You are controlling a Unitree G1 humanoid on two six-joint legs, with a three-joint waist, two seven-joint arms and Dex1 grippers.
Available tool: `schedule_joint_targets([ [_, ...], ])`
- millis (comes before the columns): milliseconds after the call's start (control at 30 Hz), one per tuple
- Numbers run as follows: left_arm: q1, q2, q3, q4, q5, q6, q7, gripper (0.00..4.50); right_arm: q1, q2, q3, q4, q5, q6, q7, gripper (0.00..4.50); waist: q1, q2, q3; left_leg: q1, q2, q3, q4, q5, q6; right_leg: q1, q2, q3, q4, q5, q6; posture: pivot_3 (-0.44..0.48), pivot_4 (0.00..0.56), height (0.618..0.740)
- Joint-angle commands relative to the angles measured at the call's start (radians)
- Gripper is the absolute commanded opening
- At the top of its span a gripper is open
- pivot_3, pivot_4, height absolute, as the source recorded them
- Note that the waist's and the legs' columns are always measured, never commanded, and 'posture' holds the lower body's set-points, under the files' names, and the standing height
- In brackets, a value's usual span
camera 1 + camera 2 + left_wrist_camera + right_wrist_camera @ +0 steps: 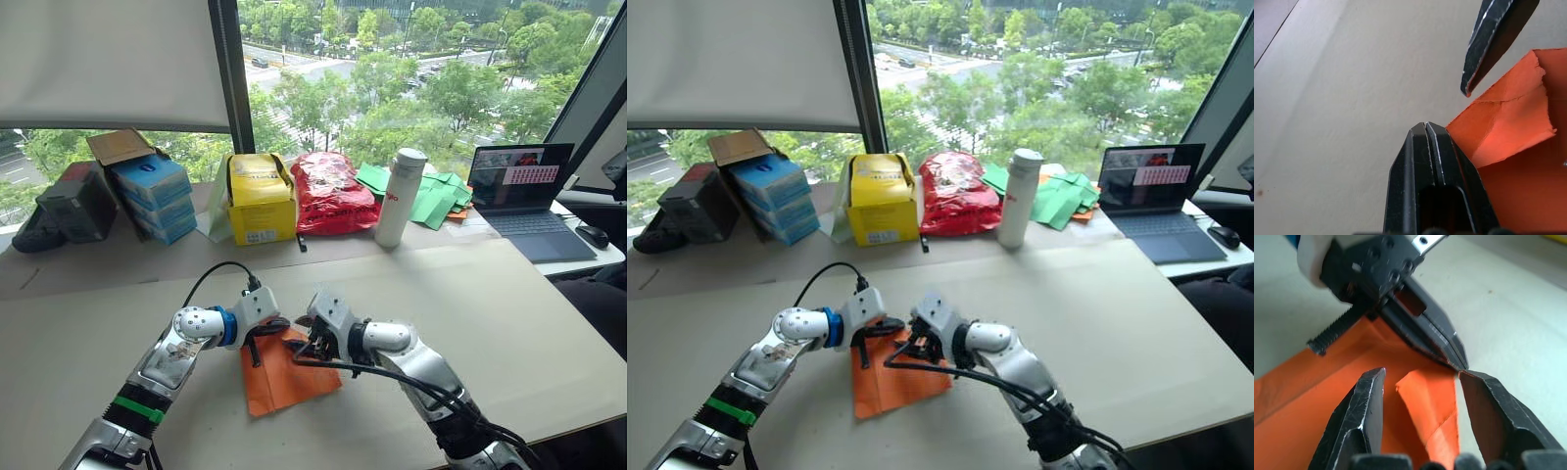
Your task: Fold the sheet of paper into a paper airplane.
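Orange paper lies on the pale desk directly beneath and nearer than two meeting grippers, its far edge folded up into a raised flap. The left gripper has its jaws pressed together, tips at the flap's far corner; whether paper is pinched between them cannot be told. The right gripper faces it with jaws spread wide, one finger on each side of the raised flap, neither closed on it. In the left wrist view the shut fingers sit just beside the folded orange edge, with a black fingertip of the other gripper hanging above the paper. The rest of the sheet spreads flat toward the robot, its creases visible.

Beyond the jaws, the desk runs bare to a row of items under the window. Straight ahead stand a yellow box and a crinkled red bag, touching each other. Left of them sit stacked blue boxes and a dark case. Right of the bag stands a white bottle, with green papers behind it. Farther right, an open laptop and a mouse rest near the desk's edge.
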Motion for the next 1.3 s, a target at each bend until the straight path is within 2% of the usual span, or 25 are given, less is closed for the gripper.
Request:
schedule_joint_targets([
  [33,0.025,0.006,-0.02,0.04,0.034,0.012,-0.003,0.0,-0.046,0.025,-0.094,-0.053,0.099,0.055,-0.002,2.57,0.0,0.0,0.0,0.0,0.0,0.0,0.0,0.0,0.0,0.0,0.0,0.0,0.0,0.0,0.0,0.0,0.15,0.74],
  [67,0.024,0.006,-0.02,0.041,0.034,0.011,-0.003,0.0,-0.054,0.028,-0.101,-0.05,0.108,0.062,-0.006,2.57,0.0,0.0,0.0,0.0,0.0,0.0,0.0,0.0,0.0,0.0,0.0,0.0,0.0,0.0,0.0,0.0,0.15,0.74],
  [100,0.023,0.006,-0.019,0.044,0.034,0.01,-0.003,0.0,-0.061,0.028,-0.098,-0.035,0.104,0.061,-0.013,2.34,0.0,0.0,0.0,0.0,0.0,0.0,0.0,0.0,0.0,0.0,0.0,0.0,0.0,0.0,0.0,0.0,0.15,0.74],
  [333,0.017,0.003,-0.015,0.046,0.034,0.007,0.0,0.0,-0.055,-0.01,0.033,0.066,0.01,-0.004,-0.035,0.05,-0.001,0.0,0.0,0.0,0.0,0.0,0.0,0.0,0.0,0.0,0.0,0.0,0.001,0.0,0.0,0.0,0.15,0.74],
  [667,0.024,0.002,-0.013,0.037,0.034,0.009,0.005,0.0,-0.092,0.01,0.1,0.24,-0.07,-0.073,-0.06,0.05,-0.001,0.0,0.0,0.0,0.0,0.0,0.0,0.0,0.0,0.0,0.0,0.0,0.001,0.0,0.0,0.0,0.15,0.74],
  [833,0.028,0.002,-0.011,0.031,0.035,0.009,0.007,0.0,-0.101,-0.003,0.137,0.298,-0.106,0.005,-0.049,0.05,-0.002,0.0,-0.001,0.001,0.0,0.001,0.0,0.0,0.0,0.0,0.0,0.0,0.001,0.0,0.0,0.0,0.15,0.74],
  [1100,0.034,0.0,-0.009,0.019,0.034,0.014,0.013,0.0,-0.088,-0.034,0.163,0.276,-0.1,0.067,-0.025,0.05,-0.001,0.0,-0.002,0.01,0.0,0.0,-0.003,-0.001,0.002,0.01,0.0,0.001,-0.001,0.0,0.0,0.0,0.15,0.74],
  [1167,0.036,0.001,-0.009,0.017,0.034,0.014,0.014,0.0,-0.08,-0.042,0.162,0.258,-0.095,0.075,-0.024,0.05,-0.001,0.0,-0.002,0.015,0.001,0.0,-0.004,-0.004,0.007,0.015,0.0,0.001,-0.004,0.0,0.0,0.0,0.15,0.74],
  [1300,0.039,0.003,-0.01,0.016,0.035,0.014,0.014,0.0,-0.053,-0.063,0.157,0.206,-0.086,0.107,-0.025,0.05,0.0,0.0,-0.002,0.015,0.001,0.0,-0.004,-0.004,0.006,0.015,0.0,0.0,-0.004,0.0,0.0,0.0,0.15,0.74],
])
